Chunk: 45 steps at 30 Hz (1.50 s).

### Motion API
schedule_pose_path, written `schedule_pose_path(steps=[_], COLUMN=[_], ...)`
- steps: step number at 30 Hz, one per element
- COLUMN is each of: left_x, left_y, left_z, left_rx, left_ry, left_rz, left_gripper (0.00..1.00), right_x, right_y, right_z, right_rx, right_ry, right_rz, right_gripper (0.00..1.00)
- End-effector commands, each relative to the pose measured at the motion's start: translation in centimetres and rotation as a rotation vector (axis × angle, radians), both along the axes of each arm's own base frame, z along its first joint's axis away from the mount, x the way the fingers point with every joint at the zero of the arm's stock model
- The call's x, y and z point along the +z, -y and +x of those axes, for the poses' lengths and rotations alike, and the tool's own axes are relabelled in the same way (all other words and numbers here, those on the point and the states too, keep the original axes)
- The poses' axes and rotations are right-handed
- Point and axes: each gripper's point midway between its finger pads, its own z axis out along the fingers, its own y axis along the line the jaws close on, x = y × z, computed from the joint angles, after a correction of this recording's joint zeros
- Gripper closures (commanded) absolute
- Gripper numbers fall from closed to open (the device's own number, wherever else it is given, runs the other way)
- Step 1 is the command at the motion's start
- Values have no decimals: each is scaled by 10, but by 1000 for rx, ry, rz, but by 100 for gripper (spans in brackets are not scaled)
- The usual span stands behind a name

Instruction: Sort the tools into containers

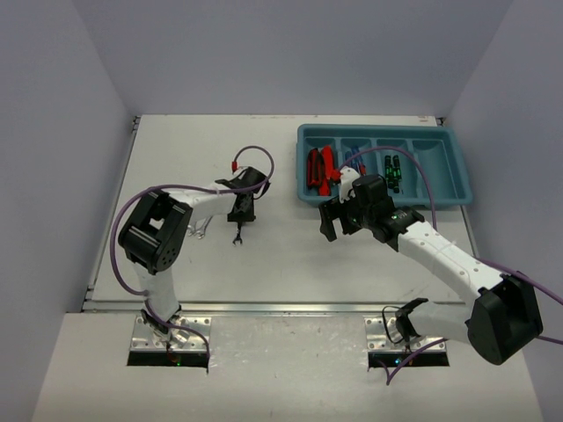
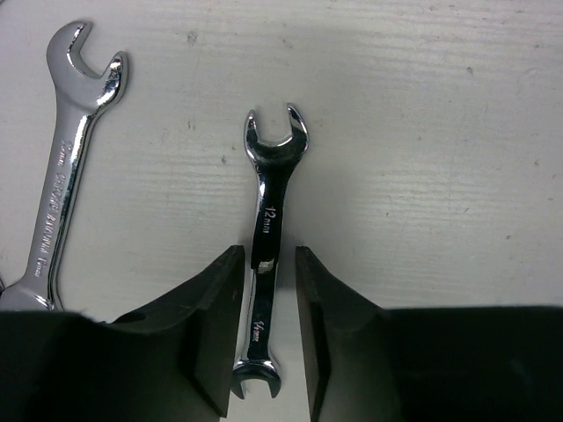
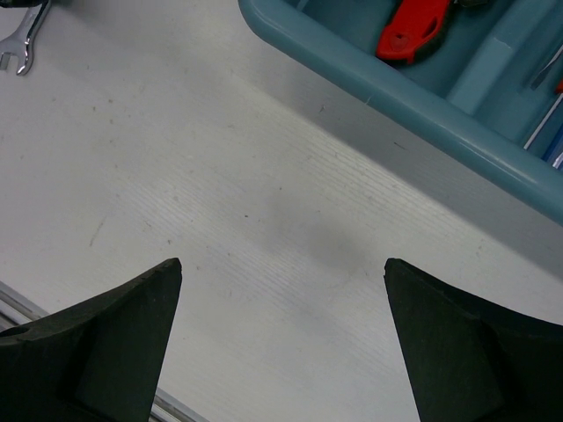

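A small silver wrench (image 2: 266, 211) lies flat on the table between the fingers of my left gripper (image 2: 266, 255). The jaws straddle its shaft with a narrow gap on each side and do not clamp it. A second, larger silver wrench (image 2: 75, 167) lies to its left. In the top view my left gripper (image 1: 241, 211) is left of the teal tray (image 1: 457, 167), with the wrench (image 1: 237, 235) under it. My right gripper (image 1: 334, 220) is wide open and empty (image 3: 283, 264) over bare table by the tray's near left corner.
The tray holds red-and-black tools (image 1: 320, 170) in its leftmost compartment, blue-handled screwdrivers (image 1: 354, 158) in the second and black screwdrivers with green marks (image 1: 392, 173) in the third. The right wrist view shows the tray rim (image 3: 422, 105) and a wrench (image 3: 22, 40).
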Motion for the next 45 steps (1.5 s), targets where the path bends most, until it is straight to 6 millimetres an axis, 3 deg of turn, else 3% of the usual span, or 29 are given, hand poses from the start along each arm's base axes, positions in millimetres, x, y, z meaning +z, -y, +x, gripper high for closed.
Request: schedule_pose_path(steps=[1,6,12,20,26,33,45], left_x=[-50,-52,-61,-66,-62,-63,-66], left_y=[-12,-10,-3,-3,16,20,2], left_z=[-81,-87,-96,-106,-112,-118,-135], left_rx=[-39,-65,-118,-141,-193,-214,-228], left_ry=[-320,-341,-388,-424,-442,-460,-523], left_rz=[64,43,4,-11,-118,-133,11], left_gripper=[68,68,78,78,76,74,67], right_x=[10,11,11,12,12,14,13], right_y=[0,0,1,2,2,2,2], right_z=[9,9,9,9,8,8,8], right_rx=[-1,-1,-3,-2,-1,2,4], right_ry=[57,62,65,68,72,78,76], right_rz=[7,5,2,1,0,0,-1], right_gripper=[4,4,4,4,4,4,4])
